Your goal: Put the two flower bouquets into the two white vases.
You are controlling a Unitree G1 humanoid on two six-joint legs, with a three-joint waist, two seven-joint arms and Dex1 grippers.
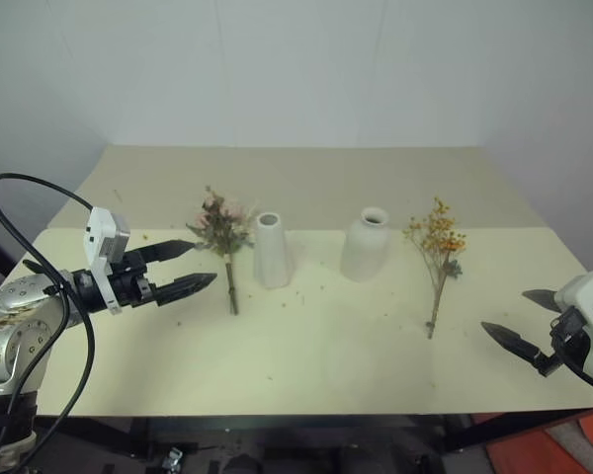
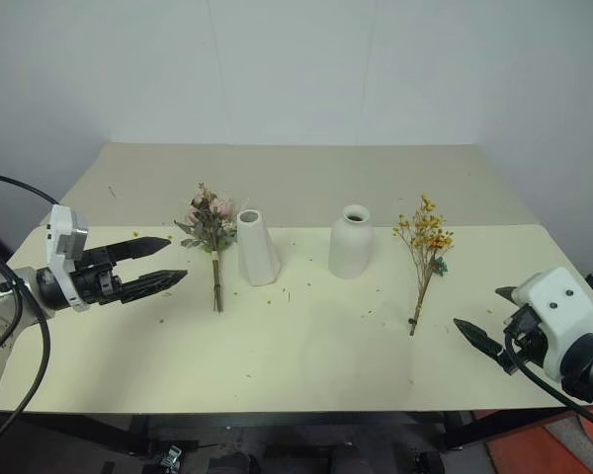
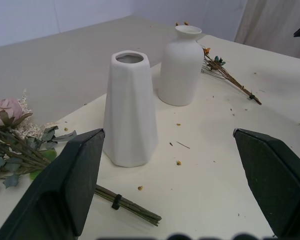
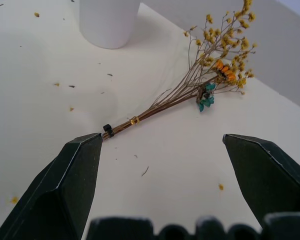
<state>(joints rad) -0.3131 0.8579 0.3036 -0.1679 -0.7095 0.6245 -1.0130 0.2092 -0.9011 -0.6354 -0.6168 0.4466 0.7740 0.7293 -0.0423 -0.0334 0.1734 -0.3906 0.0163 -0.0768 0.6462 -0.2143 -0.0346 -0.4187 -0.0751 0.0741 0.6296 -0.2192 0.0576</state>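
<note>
Head view, layout: on the cream worktop (image 1: 306, 375) lie, from the robot's left, the pink rose bouquet (image 1: 222, 237), the slim cone vase (image 1: 272, 251), the rounded bottle vase (image 1: 366, 244) and the yellow-orange spray (image 1: 437, 252); both vases upright, both bunches lying flat outside them.
Head view, hands: left gripper (image 1: 190, 269) and right gripper (image 1: 524, 318) hover with fingers spread, holding nothing.
Left wrist view, textures: matte faceted cone with a narrow mouth; rose stems (image 3: 127, 206) thin and tied, lying just beside its base.
Left wrist view, risk: a grab at the stems could likely knock the light cone over.
Right wrist view, shape: wiry stalks bound by a small tie (image 4: 108, 130), brittle-looking blossoms.
Right wrist view, risk: a clumsy pinch could likely shed blossoms or miss the flat stalks.
</note>
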